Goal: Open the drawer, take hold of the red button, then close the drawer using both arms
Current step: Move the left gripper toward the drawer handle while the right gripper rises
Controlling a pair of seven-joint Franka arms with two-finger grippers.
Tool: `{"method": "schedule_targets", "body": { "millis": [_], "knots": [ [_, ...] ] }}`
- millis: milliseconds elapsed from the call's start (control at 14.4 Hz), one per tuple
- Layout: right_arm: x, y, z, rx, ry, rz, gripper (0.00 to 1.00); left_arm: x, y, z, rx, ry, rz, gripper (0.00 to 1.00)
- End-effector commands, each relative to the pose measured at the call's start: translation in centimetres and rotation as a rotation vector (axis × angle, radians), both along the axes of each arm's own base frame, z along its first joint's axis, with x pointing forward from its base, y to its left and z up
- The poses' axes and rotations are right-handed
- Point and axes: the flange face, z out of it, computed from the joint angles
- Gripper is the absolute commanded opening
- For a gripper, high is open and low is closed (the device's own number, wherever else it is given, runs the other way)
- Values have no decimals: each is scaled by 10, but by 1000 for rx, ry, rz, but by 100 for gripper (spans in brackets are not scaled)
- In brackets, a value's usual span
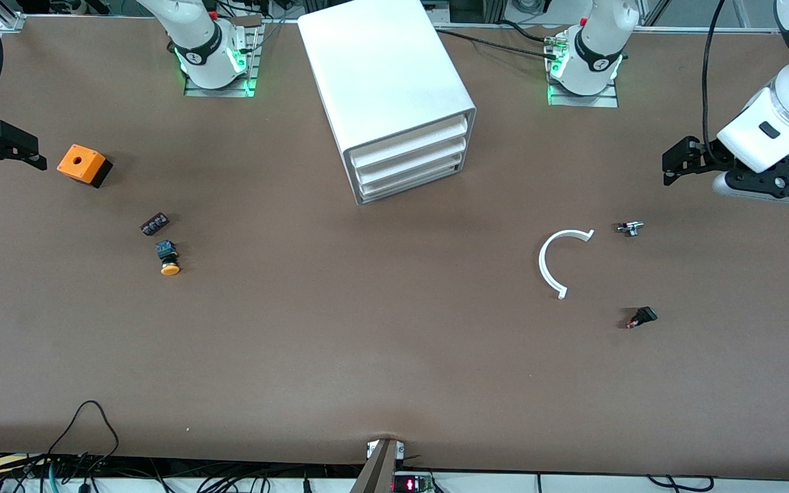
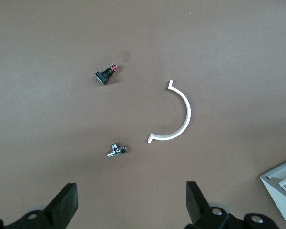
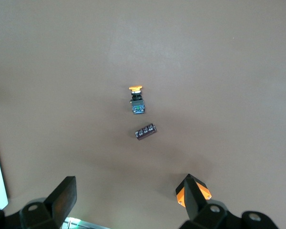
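Observation:
The white cabinet (image 1: 394, 82) stands at the middle of the table's robot side, and one of its corners shows in the left wrist view (image 2: 281, 188). Its three tray drawers are all pushed in, and the drawer (image 1: 411, 163) is the middle one. The button is in plain view. My left gripper (image 1: 675, 164) hangs open and empty over the table at the left arm's end, and its fingers are wide apart in its wrist view (image 2: 131, 187). My right gripper (image 1: 11, 154) hangs open and empty at the right arm's end (image 3: 128, 183), beside the orange box.
At the right arm's end lie an orange box with a hole (image 1: 83, 164) (image 3: 180, 196), a small black block (image 1: 154, 223) (image 3: 146, 131) and an orange-capped button (image 1: 168, 259) (image 3: 137, 102). At the left arm's end lie a white C-shaped arc (image 1: 542, 263) (image 2: 187, 114), a small metal part (image 1: 630, 228) (image 2: 116, 150) and a black part with a red end (image 1: 641, 317) (image 2: 106, 75).

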Motion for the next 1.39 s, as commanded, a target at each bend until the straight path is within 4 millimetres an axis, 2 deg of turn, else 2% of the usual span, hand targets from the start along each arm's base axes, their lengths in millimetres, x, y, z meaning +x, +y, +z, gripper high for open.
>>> {"method": "schedule_targets", "body": {
  "millis": [0, 416, 970, 1109, 1178, 1248, 1317],
  "knots": [
    [-6, 7, 3, 2, 0, 18, 100, 10, -3, 6, -15, 19, -16, 100],
    [-6, 7, 4, 3, -2, 18, 100, 16, -5, 2, -75, -16, -8, 100],
    [6, 7, -16, -3, 19, 0, 100, 11, -7, 0, -72, -1, -10, 100],
    [14, 9, -32, -3, 44, 3, 100, 8, -8, -3, -69, 39, -13, 100],
    [22, 22, -45, -6, 63, 26, 100, 8, -7, -3, -69, 41, -13, 100],
    [30, 32, -47, -11, 62, 45, 100, 8, -9, -4, -68, 44, -16, 100],
    [37, 35, -56, -10, 74, 49, 100, 7, -13, -7, -67, 59, -22, 100]
  ]
}}
